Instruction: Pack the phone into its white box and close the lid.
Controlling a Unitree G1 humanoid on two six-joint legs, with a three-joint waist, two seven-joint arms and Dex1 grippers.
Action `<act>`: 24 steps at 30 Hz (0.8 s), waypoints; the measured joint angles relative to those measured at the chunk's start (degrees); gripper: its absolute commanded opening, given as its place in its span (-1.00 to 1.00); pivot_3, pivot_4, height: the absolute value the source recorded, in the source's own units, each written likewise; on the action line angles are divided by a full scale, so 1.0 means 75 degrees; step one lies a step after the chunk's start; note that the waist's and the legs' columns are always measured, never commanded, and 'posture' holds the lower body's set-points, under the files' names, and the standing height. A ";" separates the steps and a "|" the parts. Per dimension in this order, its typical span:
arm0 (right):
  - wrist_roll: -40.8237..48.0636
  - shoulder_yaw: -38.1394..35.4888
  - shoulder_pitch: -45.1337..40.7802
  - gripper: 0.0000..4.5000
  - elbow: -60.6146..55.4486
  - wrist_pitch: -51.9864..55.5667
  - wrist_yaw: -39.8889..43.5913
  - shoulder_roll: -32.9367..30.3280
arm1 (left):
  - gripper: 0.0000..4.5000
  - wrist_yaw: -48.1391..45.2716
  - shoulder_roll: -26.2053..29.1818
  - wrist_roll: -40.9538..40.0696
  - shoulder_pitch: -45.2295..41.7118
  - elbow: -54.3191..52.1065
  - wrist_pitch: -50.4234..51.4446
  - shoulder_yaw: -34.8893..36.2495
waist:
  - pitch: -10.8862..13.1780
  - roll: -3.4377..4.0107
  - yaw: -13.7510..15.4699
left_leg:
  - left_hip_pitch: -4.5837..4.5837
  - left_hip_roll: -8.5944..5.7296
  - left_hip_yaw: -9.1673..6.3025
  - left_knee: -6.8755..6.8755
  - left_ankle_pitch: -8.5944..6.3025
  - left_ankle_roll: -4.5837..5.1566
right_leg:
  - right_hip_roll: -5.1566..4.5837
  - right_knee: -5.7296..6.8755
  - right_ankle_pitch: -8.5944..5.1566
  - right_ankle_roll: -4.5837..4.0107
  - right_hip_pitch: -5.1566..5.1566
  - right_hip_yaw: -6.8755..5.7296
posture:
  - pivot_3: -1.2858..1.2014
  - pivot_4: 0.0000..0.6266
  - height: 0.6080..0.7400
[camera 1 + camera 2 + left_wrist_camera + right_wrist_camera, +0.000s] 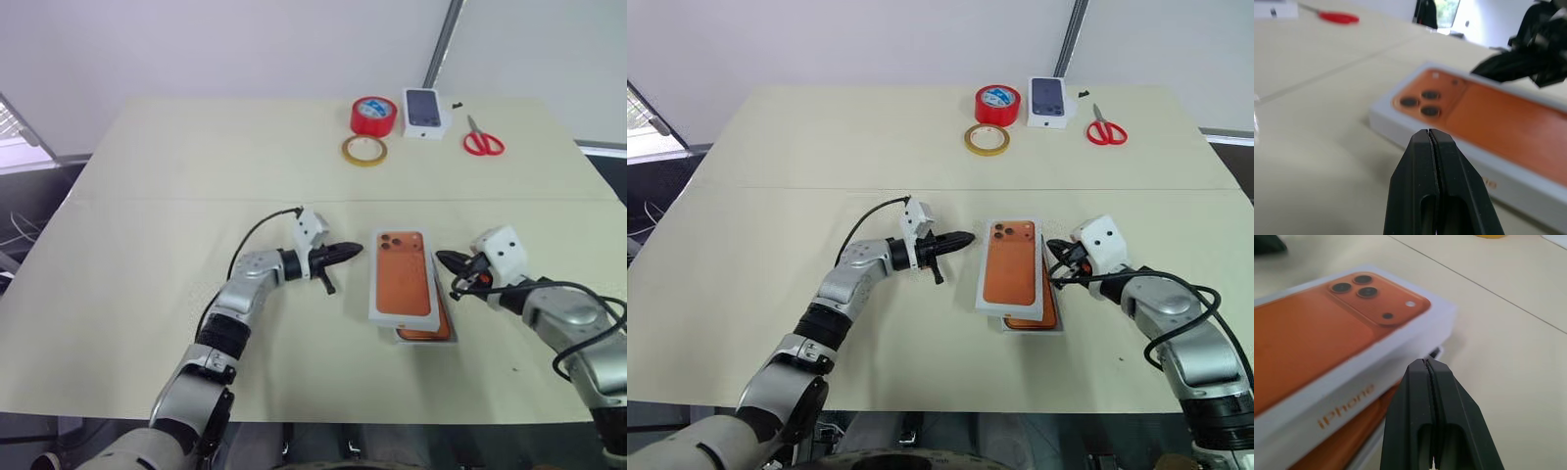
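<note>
Two closed end effectors, left (345, 252) and right (449, 260), flank the lid (402, 274); scissors (482, 141) far.

The surface (176, 196) is lying open across its whole left half and along the near edge, giving a gripper plenty of room to sweep there. In the middle, the lid (402, 274) is sitting askew over the white box (443, 338), blocking the centre. The left gripper (345, 253), fingers pressed together, is hovering just beside the lid's left edge; the right gripper (446, 259), also pinched together, is crowding its right edge. At the far edge, a red tape roll (373, 116), a yellow tape ring (363, 151), a small printed box (425, 113) and scissors (482, 140) are standing clustered, well apart from the lid.
</note>
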 measured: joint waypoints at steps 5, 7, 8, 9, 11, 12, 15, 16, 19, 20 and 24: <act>-0.0364 -0.0001 -0.0059 -0.98 0.0005 -0.0014 0.0119 0.0084 | -1.00 -0.0097 -0.0069 0.0251 0.0015 0.0126 0.0033 -0.0311 | -0.0001 0.0001 -0.0012 | 0.0002 0.0000 0.0000 0.0000 0.0000 0.0000 | -0.0001 0.0002 0.0000 -0.0001 0.0000 0.0000 | 0.03 -0.52 1.00; -0.0444 -0.0001 -0.0062 -0.98 0.0004 -0.0014 0.0149 0.0171 | -1.00 -0.0132 -0.0176 0.0243 0.0008 0.0126 0.0132 -0.0315 | -0.0001 0.0001 -0.0015 | 0.0002 0.0000 0.0000 0.0000 0.0000 -0.0001 | -0.0002 0.0002 0.0000 -0.0001 0.0000 0.0001 | 0.03 -0.52 1.00; -0.0479 -0.0003 -0.0062 -0.98 0.0004 -0.0014 0.0160 0.0183 | -1.00 -0.0137 -0.0193 0.0243 0.0003 0.0127 0.0161 -0.0315 | -0.0001 0.0001 -0.0016 | 0.0002 0.0000 0.0000 0.0000 0.0000 -0.0001 | -0.0002 0.0002 0.0000 -0.0001 0.0000 0.0001 | 0.03 -0.52 1.00; -0.0512 -0.0021 -0.0062 -0.98 0.0004 -0.0012 0.0181 0.0201 | -1.00 -0.0138 -0.0224 0.0243 -0.0006 0.0128 0.0214 -0.0298 | 0.0000 0.0001 -0.0015 | 0.0002 0.0000 0.0000 0.0000 0.0000 -0.0001 | -0.0002 0.0002 0.0000 -0.0001 0.0000 0.0001 | 0.03 -0.52 1.00; -0.0539 -0.0077 -0.0058 -0.98 0.0003 -0.0004 0.0200 0.0235 | -1.00 -0.0141 -0.0294 0.0238 -0.0013 0.0128 0.0287 -0.0294 | -0.0001 0.0001 -0.0014 | 0.0002 0.0000 0.0000 0.0000 0.0001 -0.0001 | -0.0002 0.0002 0.0000 -0.0001 0.0000 0.0001 | 0.03 -0.52 1.00; -0.0571 -0.0099 -0.0053 -0.98 -0.0003 -0.0003 0.0222 0.0235 | -1.00 -0.0152 -0.0322 0.0235 -0.0015 0.0127 0.0331 -0.0295 | -0.0001 0.0001 -0.0014 | 0.0002 0.0000 0.0000 0.0000 0.0000 -0.0001 | -0.0002 0.0002 0.0000 -0.0001 0.0000 0.0001 | 0.03 -0.52 1.00; -0.0618 -0.0190 0.0068 -0.98 -0.0027 -0.0005 0.0298 0.0235 | -1.00 -0.0232 -0.0372 0.0235 -0.0017 0.0103 0.0384 -0.0298 | -0.0001 0.0001 -0.0006 | 0.0002 0.0000 0.0000 0.0000 0.0000 -0.0001 | -0.0002 0.0002 0.0000 -0.0001 0.0001 0.0001 | 0.03 -0.52 1.00; -0.0651 -0.0213 0.0111 -0.98 -0.0028 -0.0005 0.0341 0.0235 | -1.00 -0.0258 -0.0384 0.0235 -0.0016 0.0069 0.0401 -0.0301 | -0.0001 0.0001 -0.0009 | 0.0001 -0.0001 0.0001 0.0000 0.0001 -0.0001 | -0.0004 0.0002 0.0000 -0.0001 0.0000 0.0001 | 0.03 -0.52 1.00; -0.0713 -0.0293 0.0261 -0.98 -0.0053 -0.0007 0.0456 0.0229 | -1.00 -0.0307 -0.0425 0.0236 -0.0012 -0.0089 0.0429 -0.0328 | -0.0001 0.0001 -0.0012 | 0.0001 -0.0001 0.0000 0.0000 0.0001 -0.0001 | -0.0004 0.0003 0.0000 -0.0001 0.0000 0.0001 | 0.03 -0.52 1.00; -0.0740 -0.0309 0.0342 -0.98 -0.0078 -0.0006 0.0492 0.0227 | -1.00 -0.0320 -0.0427 0.0236 0.0003 -0.0153 0.0429 -0.0338 | -0.0001 0.0001 -0.0012 | 0.0001 -0.0001 0.0000 0.0000 0.0000 -0.0001 | -0.0004 0.0004 0.0000 -0.0001 -0.0001 0.0001 | 0.03 -0.52 1.00; -0.0762 -0.0455 0.0575 -0.98 -0.0228 0.0015 0.0640 0.0225 | -1.00 -0.0410 -0.0420 0.0237 0.0063 -0.0346 0.0500 -0.0388 | -0.0002 0.0003 -0.0018 | 0.0002 -0.0001 0.0000 0.0001 0.0001 -0.0001 | -0.0004 0.0005 0.0000 -0.0001 0.0000 0.0001 | 0.03 -0.52 1.00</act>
